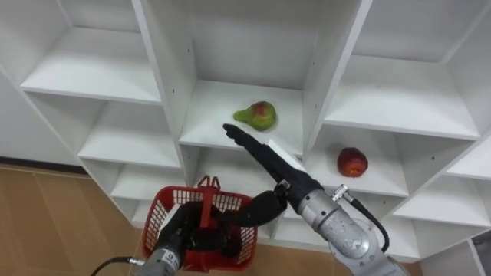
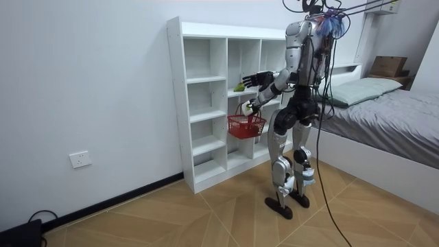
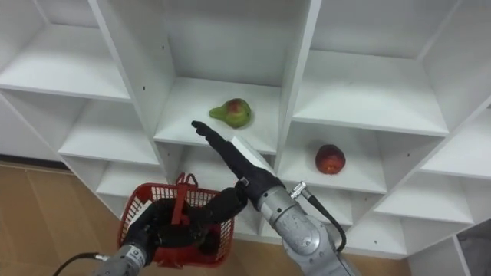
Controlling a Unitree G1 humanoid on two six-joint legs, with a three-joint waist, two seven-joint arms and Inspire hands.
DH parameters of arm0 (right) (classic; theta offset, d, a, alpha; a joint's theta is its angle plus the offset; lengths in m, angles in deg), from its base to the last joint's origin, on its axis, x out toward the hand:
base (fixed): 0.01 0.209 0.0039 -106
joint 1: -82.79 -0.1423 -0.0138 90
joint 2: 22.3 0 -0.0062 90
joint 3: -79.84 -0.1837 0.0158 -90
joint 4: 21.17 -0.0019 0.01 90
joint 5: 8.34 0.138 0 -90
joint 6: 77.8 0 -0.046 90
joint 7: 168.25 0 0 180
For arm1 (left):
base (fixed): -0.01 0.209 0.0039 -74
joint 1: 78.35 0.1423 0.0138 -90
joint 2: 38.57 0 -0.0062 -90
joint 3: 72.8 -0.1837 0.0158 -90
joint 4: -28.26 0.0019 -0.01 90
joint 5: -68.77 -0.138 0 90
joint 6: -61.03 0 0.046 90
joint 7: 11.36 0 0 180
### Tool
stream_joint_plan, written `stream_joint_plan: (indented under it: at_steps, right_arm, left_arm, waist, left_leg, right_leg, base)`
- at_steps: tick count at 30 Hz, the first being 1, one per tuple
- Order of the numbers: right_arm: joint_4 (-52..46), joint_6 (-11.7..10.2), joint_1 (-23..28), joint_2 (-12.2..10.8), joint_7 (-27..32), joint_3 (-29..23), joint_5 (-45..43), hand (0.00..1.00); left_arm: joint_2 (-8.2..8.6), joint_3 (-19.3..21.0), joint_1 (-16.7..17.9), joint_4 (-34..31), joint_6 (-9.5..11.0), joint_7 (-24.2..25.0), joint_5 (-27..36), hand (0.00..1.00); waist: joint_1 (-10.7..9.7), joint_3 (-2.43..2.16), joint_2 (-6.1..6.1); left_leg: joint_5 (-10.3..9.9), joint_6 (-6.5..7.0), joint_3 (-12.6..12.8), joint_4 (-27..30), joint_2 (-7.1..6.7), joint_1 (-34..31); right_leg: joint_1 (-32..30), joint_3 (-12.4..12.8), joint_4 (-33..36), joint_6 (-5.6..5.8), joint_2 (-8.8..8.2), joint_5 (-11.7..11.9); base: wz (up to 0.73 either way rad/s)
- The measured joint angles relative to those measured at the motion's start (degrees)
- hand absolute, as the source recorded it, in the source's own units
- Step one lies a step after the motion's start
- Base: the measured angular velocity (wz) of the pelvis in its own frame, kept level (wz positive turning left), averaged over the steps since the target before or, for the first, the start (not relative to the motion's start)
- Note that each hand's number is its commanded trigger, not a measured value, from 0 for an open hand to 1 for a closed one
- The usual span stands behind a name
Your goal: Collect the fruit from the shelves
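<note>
- Wood floor (image 1: 46,218) and white wall; robot stands upright facing the white closet (image 1: 165,69) of open compartments, with a bed (image 2: 384,103) behind it at the room view's right.
- Left hand (image 1: 186,234) is nearest, low in the eye views, fingers clenched round the upright handle of the red basket (image 1: 163,205). The basket hangs under those fingers in front of the closet's lower shelves.
- Can't tell whether anything is in the basket; the dark fingers cover its inside.
- Right hand (image 1: 261,152) is stretched up and forward over the basket, fingers straight and released, thumb splayed down toward the basket. It grasps nothing.
- Its fingertips reach the front edge of the middle compartment's shelf.
- Green pear (image 1: 258,115) with a red blush lies on its side on that shelf, just beyond the right fingertips and slightly to their right. It looks just apart from them.
- Red fruit (image 1: 352,162) sits one compartment to the right of the fingers on a slightly lower shelf, well apart from both hands.
</note>
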Motion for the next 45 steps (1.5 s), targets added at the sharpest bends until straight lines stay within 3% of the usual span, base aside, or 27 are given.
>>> stream_joint_plan:
  at_steps: [6,11,19,26,29,34,38,41,45]
  right_arm:
    - [-1.73,-0.02,-0.06,-0.03,3.03,-0.91,-3.04,0.0]
    - [-1.92,-1.1,-0.21,0.02,6.27,-1.83,-5.36,0.0]
    - [-1.9,-1.53,-0.7,1.12,8.62,-2.02,-8.6,0.0]
    - [-0.29,-1.53,-5.43,3.21,8.74,-3.4,-8.69,0.0]
    - [2.73,-1.45,-7.49,3.63,9.27,-4.67,-8.5,0.0]
    - [5.59,-1.27,-10.81,4.39,11.43,-7.12,-8.67,0.0]
    - [8.77,-1.43,-14.22,4.41,12.78,-8.21,-8.47,0.0]
    - [15.24,-1.44,-17.42,4.6,13.75,-8.48,-5.86,0.0]
    - [17.73,-1.33,-19.05,5.53,15.04,-8.78,-0.96,0.0]
  left_arm:
    - [0.13,0.1,1.24,-0.01,0.0,0.1,-0.55,1.0]
    - [0.15,0.12,1.26,-0.02,0.0,0.23,-0.54,1.0]
    - [0.14,0.51,1.8,-2.26,0.01,2.91,-2.82,1.0]
    - [-0.65,2.65,2.77,-2.26,-0.76,4.77,-4.76,1.0]
    - [-0.86,4.14,2.76,-2.27,-1.08,5.75,-4.76,1.0]
    - [-0.9,5.25,2.74,-2.49,-1.73,7.26,-4.82,1.0]
    - [-2.08,5.58,2.95,-4.68,-2.34,8.08,-8.66,1.0]
    - [-2.42,6.47,2.94,-6.64,-3.06,8.6,-9.59,1.0]
    - [-3.02,6.91,2.66,-7.68,-3.34,8.94,-9.57,1.0]
  waist:
    - [0.02,0.47,-0.71]
    - [0.16,0.48,-0.8]
    - [2.65,-0.03,-1.71]
    - [3.43,0.1,-4.63]
    - [3.82,0.1,-5.18]
    - [4.85,0.48,-6.34]
    - [5.12,0.41,-8.52]
    - [5.1,0.03,-9.66]
    - [5.63,-0.01,-9.93]
  left_leg:
    - [-0.06,0.02,-0.98,0.19,-0.22,0.63]
    - [-0.1,0.09,-2.1,0.71,-0.6,1.02]
    - [-0.09,0.07,-2.71,0.67,-0.6,1.48]
    - [-0.06,0.02,-3.89,1.52,-0.74,1.64]
    - [-0.11,0.08,-4.79,1.59,-0.98,1.59]
    - [-0.09,0.12,-6.36,2.19,-1.52,0.3]
    - [-0.03,0.05,-7.64,3.43,-1.59,-1.55]
    - [-0.03,0.04,-8.82,3.79,-1.8,-2.76]
    - [-0.04,0.03,-9.51,5.09,-1.88,-5.28]
  right_leg:
    - [1.39,-0.66,-0.08,0.18,0.0,-0.11]
    - [2.33,-1.26,-0.07,0.32,-0.1,-0.2]
    - [3.14,-1.73,-0.05,0.36,-0.28,-0.23]
    - [4.14,-3.18,-0.24,0.42,-0.32,-0.35]
    - [4.59,-3.53,-0.17,0.44,-0.18,-0.36]
    - [4.08,-5.2,-0.18,0.73,-0.5,-0.57]
    - [3.06,-6.16,-0.12,0.7,-0.4,-0.55]
    - [2.43,-6.46,-0.12,0.71,-0.36,-0.52]
    - [0.73,-6.41,-0.1,0.71,-0.29,-0.51]
  base:
    - [0.07]
    - [0.1]
    - [0.04]
    - [0.1]
    - [0.15]
    - [0.15]
    - [0.2]
    - [0.23]
    - [0.11]
